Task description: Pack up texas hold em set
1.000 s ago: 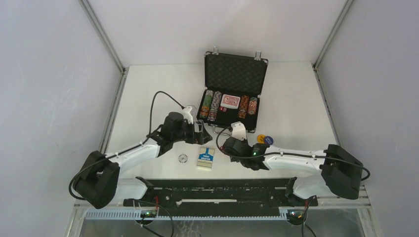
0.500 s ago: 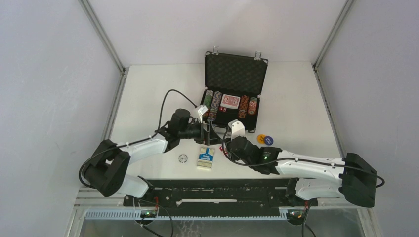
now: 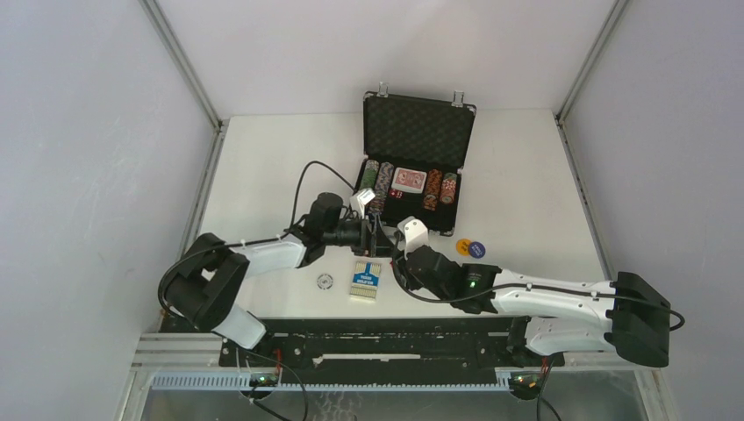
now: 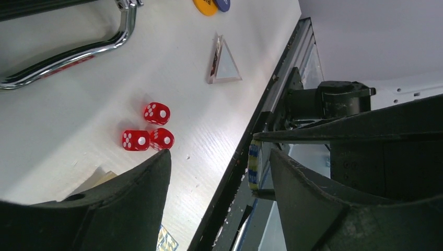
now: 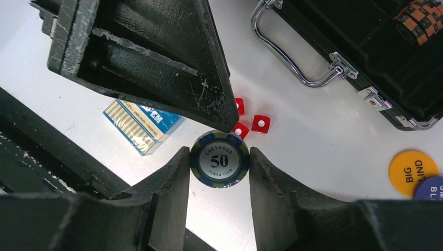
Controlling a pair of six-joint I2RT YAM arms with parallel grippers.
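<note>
The right gripper [image 5: 219,156] is holding a round poker chip [image 5: 219,162] with "50" on it. Its two fingers [image 5: 175,180] are pressing on the chip's edge from both sides, about half way closed.

The left gripper [image 4: 219,157] is reaching in from the other side. Its jaws are standing wide open, one on each side of the chip. From the left wrist, the chip is showing only its thin edge [image 4: 254,164] in the gap, nearer to one finger than the other. I cannot tell if that finger is touching it.

Three red dice [image 4: 149,130] are lying close together on the white table [image 3: 263,175], just past the tips of the left jaws and under the held chip. The clear triangle piece [image 4: 224,63] is lying farther out beyond the dice. A yellow button [image 5: 412,172] and a blue button [image 5: 431,189] are lying off to the side of the right jaws, touching each other.

The blue card box [image 5: 141,125] is lying on the other side of the right jaws. One lone chip [image 3: 325,281] is lying beside that box.

The black briefcase [image 3: 417,132] is standing open ahead of both grippers. Its silver handle [image 5: 287,52] is pointing toward the jaws. Rows of chips [image 3: 377,186] and red cards [image 3: 408,180] are sitting inside it.
</note>
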